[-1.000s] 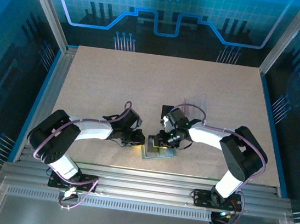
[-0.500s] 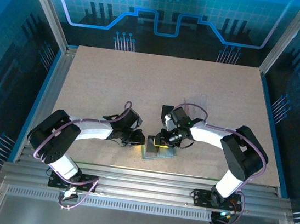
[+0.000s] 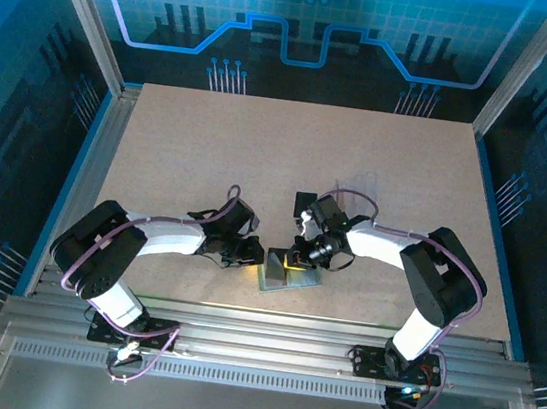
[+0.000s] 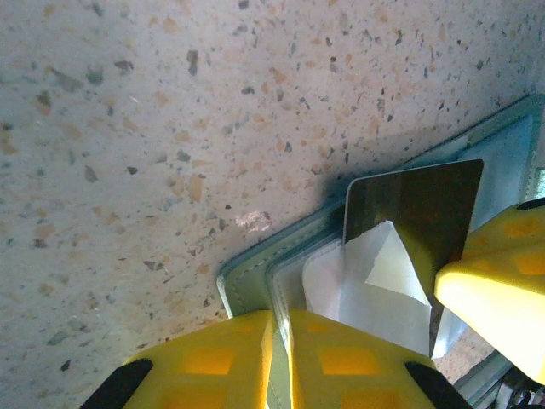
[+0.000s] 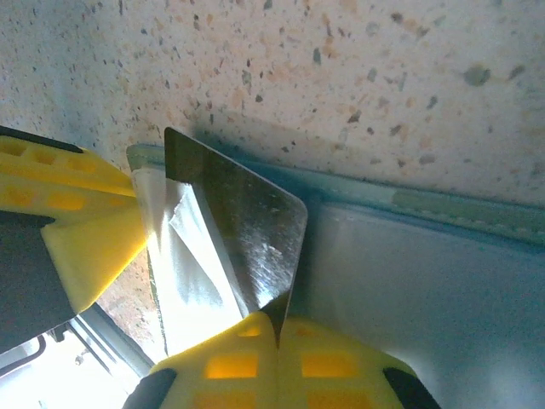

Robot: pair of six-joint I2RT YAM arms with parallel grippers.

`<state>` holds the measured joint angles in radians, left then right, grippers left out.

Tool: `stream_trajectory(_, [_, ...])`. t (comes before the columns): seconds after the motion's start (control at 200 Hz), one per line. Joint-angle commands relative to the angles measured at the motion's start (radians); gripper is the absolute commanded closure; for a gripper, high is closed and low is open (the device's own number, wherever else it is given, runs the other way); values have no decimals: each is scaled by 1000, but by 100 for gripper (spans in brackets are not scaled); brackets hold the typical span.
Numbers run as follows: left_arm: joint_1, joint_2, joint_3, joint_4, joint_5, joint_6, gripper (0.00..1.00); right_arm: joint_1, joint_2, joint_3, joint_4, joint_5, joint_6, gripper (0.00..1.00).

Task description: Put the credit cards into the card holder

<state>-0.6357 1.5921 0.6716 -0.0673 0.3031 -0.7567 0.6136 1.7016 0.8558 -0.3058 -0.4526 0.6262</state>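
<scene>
The card holder [image 3: 296, 277] is lying open and flat on the bench [image 3: 209, 156] near its front edge, between the two arms. The left end effector [image 4: 281, 331] is pressing its yellow fingers together on the holder's near corner, and the grey-green edge is sitting in the thin gap between them. The right end effector [image 5: 277, 328] is clamping one corner of a dark card [image 5: 247, 221] with its fingers together. This card is standing tilted with its lower edge going into the holder's pocket, just beside a folded piece of white lining [image 4: 375, 281] that is sticking out. The card's face is looking dark and shiny, with a darker band along one side; any writing on it is too blurred for reading. A second card, the black card [image 3: 304, 205], is lying flat on the bench behind the right end effector, apart from the holder.
</scene>
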Motion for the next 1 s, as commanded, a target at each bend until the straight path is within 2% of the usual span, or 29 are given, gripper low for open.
stream_trajectory(0.0, [-10,54,-21,-81,-18,26,85,-20,16,18,-93,22,-43,100])
stream_trajectory(0.555, [-10,57,-33,-71,-21,36,85,-27,61,108,-235,37,-165,100])
stream_trajectory(0.996, [-10,61,-39,-58,-13,31,85,30,102,169,-266,60,-178,100])
